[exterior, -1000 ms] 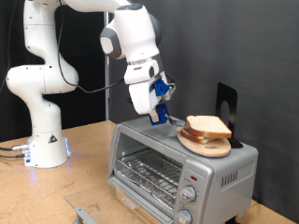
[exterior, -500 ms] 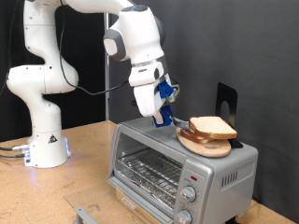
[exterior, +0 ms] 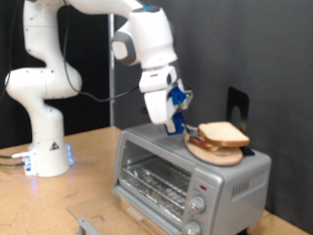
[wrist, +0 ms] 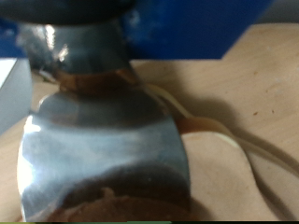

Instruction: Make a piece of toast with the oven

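The silver oven (exterior: 181,176) stands on the wooden table with its glass door folded down and the wire rack showing inside. On its top, toward the exterior view's right, a round wooden plate (exterior: 207,153) carries two stacked slices of toast (exterior: 224,134), pale with a brown crust. My gripper (exterior: 177,123) hangs just above the oven's top, immediately to the exterior view's left of the plate and toast, fingers pointing down. The wrist view is blurred: a shiny spatula blade (wrist: 103,149) fills it, with the toast (wrist: 220,166) close behind.
A black upright object (exterior: 238,106) stands on the oven's top behind the plate. Two knobs (exterior: 195,208) sit at the oven's front right. The arm's white base (exterior: 44,147) is at the exterior view's left. A grey metal piece (exterior: 88,224) lies near the table's front edge.
My gripper has shifted toward the exterior view's right, closing in on the plate and toast. The top slice of toast has shifted that way too; plate and oven have not moved.
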Controlling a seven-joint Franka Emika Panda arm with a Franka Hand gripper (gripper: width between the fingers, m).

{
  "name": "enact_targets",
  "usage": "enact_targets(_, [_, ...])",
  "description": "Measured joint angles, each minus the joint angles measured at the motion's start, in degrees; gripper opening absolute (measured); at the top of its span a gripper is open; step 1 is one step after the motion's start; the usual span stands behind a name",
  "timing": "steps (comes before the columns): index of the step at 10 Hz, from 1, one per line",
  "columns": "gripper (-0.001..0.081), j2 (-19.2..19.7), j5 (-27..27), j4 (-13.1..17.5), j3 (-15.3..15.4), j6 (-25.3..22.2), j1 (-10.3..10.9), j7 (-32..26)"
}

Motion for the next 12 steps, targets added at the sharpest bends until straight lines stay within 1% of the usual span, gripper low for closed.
enact_targets(3, [0.0395,0.84,-0.52,0.52,0.2,0.94,0.0,0.41])
enact_targets(6, [0.0395,0.83,-0.52,-0.51,0.44,6.28,0.03,0.41])
enact_targets(8, [0.0395,0.26,0.09,-1.89,0.71,10.44,0.07,0.22])
enact_targets(10, [0.0395,-1.39,2.9,-3.98,0.8,13.51,0.35,-1.76])
enact_targets(12, [0.0395,-4.18,7.18,-6.35,0.79,14.32,0.73,-4.7])
